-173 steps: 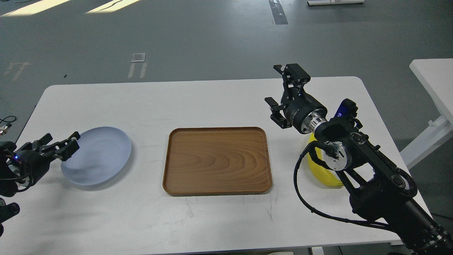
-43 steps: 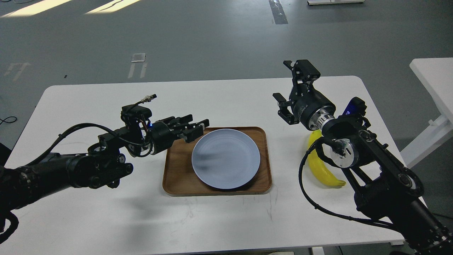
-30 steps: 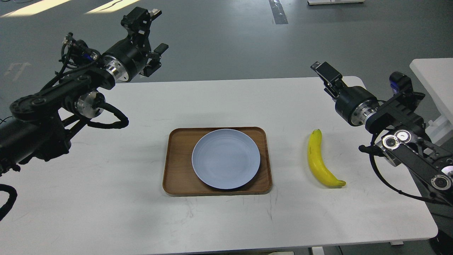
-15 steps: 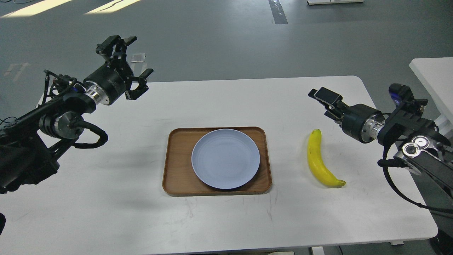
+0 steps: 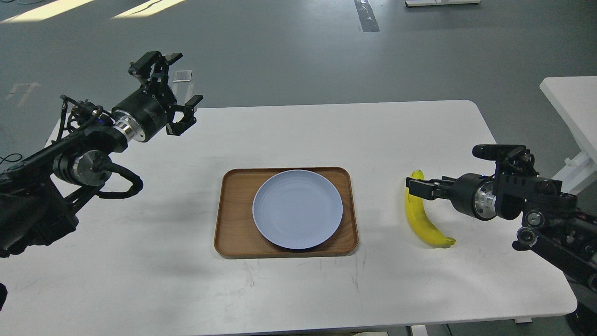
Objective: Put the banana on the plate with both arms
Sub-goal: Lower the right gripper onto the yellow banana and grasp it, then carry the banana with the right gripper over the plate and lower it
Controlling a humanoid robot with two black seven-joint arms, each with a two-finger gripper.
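Note:
The yellow banana (image 5: 423, 220) lies on the white table right of the tray, its dark tip toward the front right. The pale blue-grey plate (image 5: 297, 208) rests on the brown wooden tray (image 5: 233, 219) at the table's middle. My right gripper (image 5: 418, 188) is low over the table and reaches in from the right, in front of the banana's far end; its fingers overlap into one dark shape, so whether it is open cannot be told. My left gripper (image 5: 185, 79) is open and empty, raised above the table's far left, well away from the plate.
The white table (image 5: 140, 261) carries only the tray, the plate and the banana. A second white table (image 5: 571, 100) stands at the right edge. Grey floor lies beyond the table's far edge.
The plate was moved from the left of the table onto the tray and released. My left arm then lifted back to the far left. My right gripper has come down to the banana's far end.

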